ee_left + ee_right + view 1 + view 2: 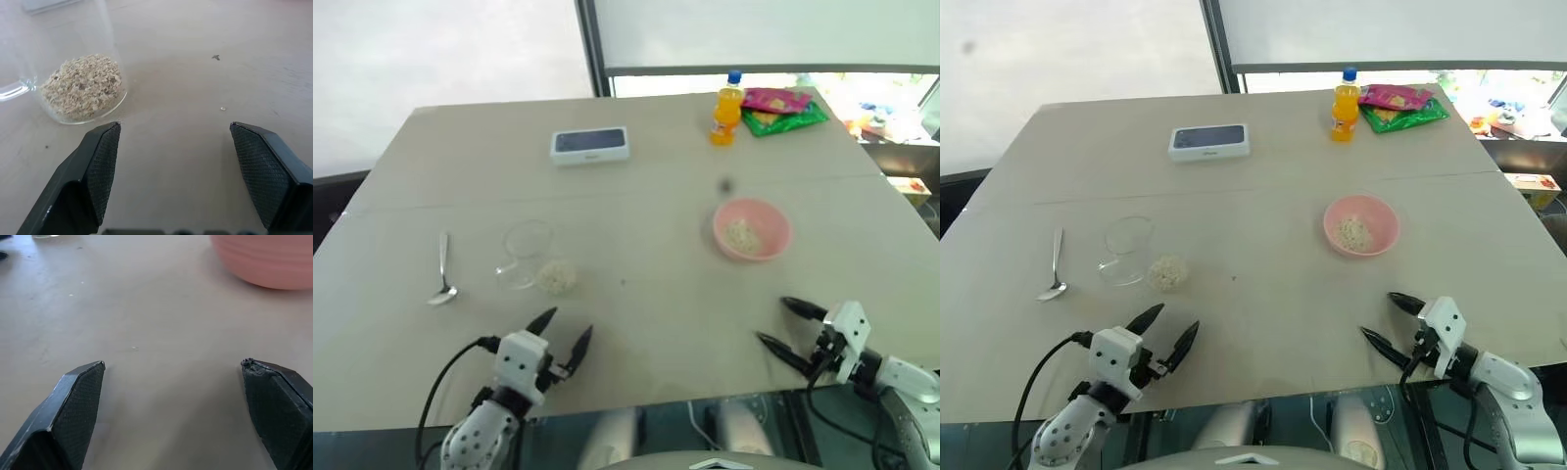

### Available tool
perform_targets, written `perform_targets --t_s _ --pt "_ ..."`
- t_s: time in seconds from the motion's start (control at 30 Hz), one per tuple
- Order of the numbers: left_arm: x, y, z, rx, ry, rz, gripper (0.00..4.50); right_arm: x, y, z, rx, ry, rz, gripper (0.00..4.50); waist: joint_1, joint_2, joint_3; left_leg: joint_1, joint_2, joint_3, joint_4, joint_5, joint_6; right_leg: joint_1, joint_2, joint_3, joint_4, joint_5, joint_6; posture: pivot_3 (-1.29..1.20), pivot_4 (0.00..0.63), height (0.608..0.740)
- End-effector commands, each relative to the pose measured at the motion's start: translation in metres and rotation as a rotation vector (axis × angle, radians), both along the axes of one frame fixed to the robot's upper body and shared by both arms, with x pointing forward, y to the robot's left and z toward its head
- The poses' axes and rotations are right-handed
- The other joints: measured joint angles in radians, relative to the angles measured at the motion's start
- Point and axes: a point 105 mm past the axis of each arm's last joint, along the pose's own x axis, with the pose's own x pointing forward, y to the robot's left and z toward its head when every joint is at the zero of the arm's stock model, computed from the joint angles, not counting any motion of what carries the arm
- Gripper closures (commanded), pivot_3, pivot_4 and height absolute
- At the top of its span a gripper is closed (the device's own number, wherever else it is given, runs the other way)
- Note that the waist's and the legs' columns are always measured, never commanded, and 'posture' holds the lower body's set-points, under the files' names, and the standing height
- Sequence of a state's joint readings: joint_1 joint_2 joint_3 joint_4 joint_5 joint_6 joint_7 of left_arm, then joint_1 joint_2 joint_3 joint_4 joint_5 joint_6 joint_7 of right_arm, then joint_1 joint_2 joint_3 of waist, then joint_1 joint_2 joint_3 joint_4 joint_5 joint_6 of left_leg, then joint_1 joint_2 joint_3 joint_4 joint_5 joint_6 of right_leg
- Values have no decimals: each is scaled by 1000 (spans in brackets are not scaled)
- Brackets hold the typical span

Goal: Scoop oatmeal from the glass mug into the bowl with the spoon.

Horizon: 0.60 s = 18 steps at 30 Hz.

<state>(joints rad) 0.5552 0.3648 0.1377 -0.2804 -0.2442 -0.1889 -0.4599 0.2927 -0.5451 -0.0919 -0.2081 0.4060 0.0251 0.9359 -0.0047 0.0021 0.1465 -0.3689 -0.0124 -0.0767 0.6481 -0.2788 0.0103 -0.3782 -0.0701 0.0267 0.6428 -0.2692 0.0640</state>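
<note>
Left eye view: oatmeal already in the bowl, both hands empty at the near edge.

On the bench (636, 323) the pink bowl (751, 229) sits right of centre with flakes inside; the glass mug (523, 253) stands upright to the left, a clump of oatmeal (557, 276) at its bottom, so more may be left to move. Left hand (567, 329) and right hand (783, 321) gape wide, gripping nothing. Farthest left, the spoon (442, 269) rests untouched.

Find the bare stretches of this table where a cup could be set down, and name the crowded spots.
Free: the middle between glass mug and bowl, and the near edge between both grippers. Crowded: far right corner with orange bottle and snack packets; spoon beside the mug.
</note>
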Motion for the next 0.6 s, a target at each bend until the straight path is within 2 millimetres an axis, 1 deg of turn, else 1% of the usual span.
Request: perform_targets --t_s 0.03,0.13,0.2,0.27,0.33,0.4,0.47,0.53,0.6 --pt "-2 55 8 -14 -18 195 715 -7 30 35 44 -76 146 0 -6 1 5 -1 1 -1 0 0 0 -1 0 -1 0 0 0 0 150 740" --pt "8 82 23 -74 -65 276 715 -17 54 54 49 -90 291 0 -5 -4 10 -3 1 -4 1 0 0 -2 2 -4 0 1 1 0 150 740" --pt "15 99 32 -101 -90 316 715 -17 63 64 45 -104 340 0 -1 -7 12 -5 0 -5 3 0 0 -1 1 -5 0 2 3 0 150 740" --pt "22 114 41 -94 -110 349 715 -14 69 71 51 -120 353 0 3 -11 13 -8 -1 -9 6 0 0 -3 0 -8 0 2 3 0 150 740" --pt "33 133 62 -89 -167 398 715 -11 74 75 43 -144 367 0 5 -13 14 -9 -2 -10 6 0 0 -3 0 -10 0 3 3 0 150 740" --pt "41 143 79 -90 -209 412 715 -9 76 75 43 -148 365 0 6 -13 14 -10 -3 -11 6 0 0 -3 0 -11 0 3 3 0 150 740" --pt "47 153 90 -78 -219 429 715 -10 76 73 38 -147 365 0 7 -13 14 -11 -3 -12 5 0 -1 -3 0 -11 0 3 3 0 150 740" --pt "54 164 94 -44 -176 449 715 -10 76 72 35 -149 366 0 6 -13 15 -11 -3 -11 5 0 -1 -4 0 -11 0 3 3 0 150 740" --pt "60 174 85 27 -45 472 715 -10 76 72 35 -154 363 0 1 -13 15 -10 -4 -11 4 0 -1 -4 0 -10 0 3 3 0 150 740"
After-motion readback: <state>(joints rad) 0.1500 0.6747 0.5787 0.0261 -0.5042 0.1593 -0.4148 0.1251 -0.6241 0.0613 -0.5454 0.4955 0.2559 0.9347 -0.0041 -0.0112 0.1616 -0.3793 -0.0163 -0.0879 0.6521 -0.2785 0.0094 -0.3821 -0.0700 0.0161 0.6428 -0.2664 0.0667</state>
